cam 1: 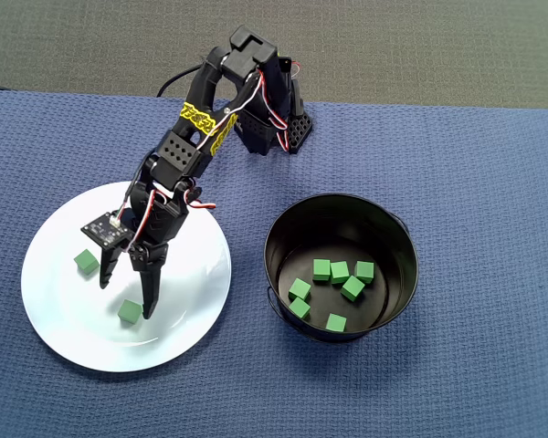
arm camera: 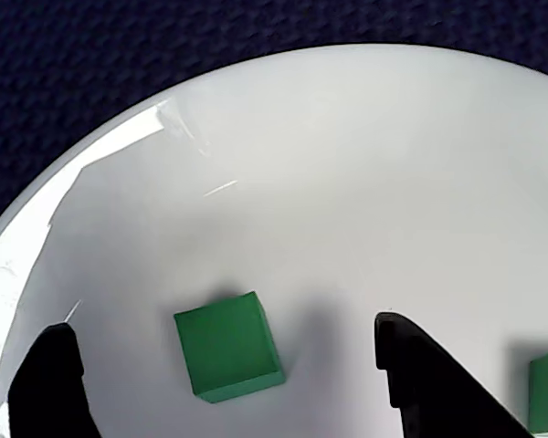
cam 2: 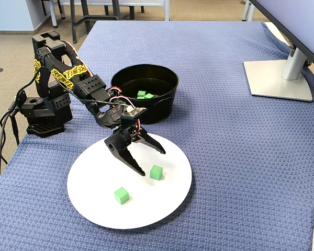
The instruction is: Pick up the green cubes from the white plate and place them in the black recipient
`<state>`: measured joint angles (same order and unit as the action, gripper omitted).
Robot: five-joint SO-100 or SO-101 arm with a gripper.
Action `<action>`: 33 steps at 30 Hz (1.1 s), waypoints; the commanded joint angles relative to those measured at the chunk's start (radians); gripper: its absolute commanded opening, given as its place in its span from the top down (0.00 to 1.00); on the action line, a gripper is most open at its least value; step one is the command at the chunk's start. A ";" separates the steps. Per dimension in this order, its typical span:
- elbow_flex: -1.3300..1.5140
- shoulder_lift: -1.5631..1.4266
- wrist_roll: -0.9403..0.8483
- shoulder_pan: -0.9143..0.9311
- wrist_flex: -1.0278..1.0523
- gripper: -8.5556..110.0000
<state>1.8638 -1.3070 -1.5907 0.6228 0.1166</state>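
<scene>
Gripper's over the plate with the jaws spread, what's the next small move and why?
Probably lower straight down and then close. In the wrist view a green cube sits between the open gripper fingers, roughly centred, and in the fixed view the fingertips look to be just above the white plate. A second cube lies apart, clear of the jaws, so closing should not disturb it.

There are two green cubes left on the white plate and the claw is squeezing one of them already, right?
Not quite. Two green cubes are left on the white plate, but the gripper is open. The wrist view shows its fingers apart, either side of one cube, not touching it.
</scene>
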 commanded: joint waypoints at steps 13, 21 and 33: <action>-0.078 0.069 -0.015 -0.035 -0.086 0.66; -0.089 0.103 -0.015 -0.038 -0.104 0.69; -0.084 0.123 -0.014 -0.043 -0.118 0.79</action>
<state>1.8392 -1.1689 -1.5938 0.6013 0.0215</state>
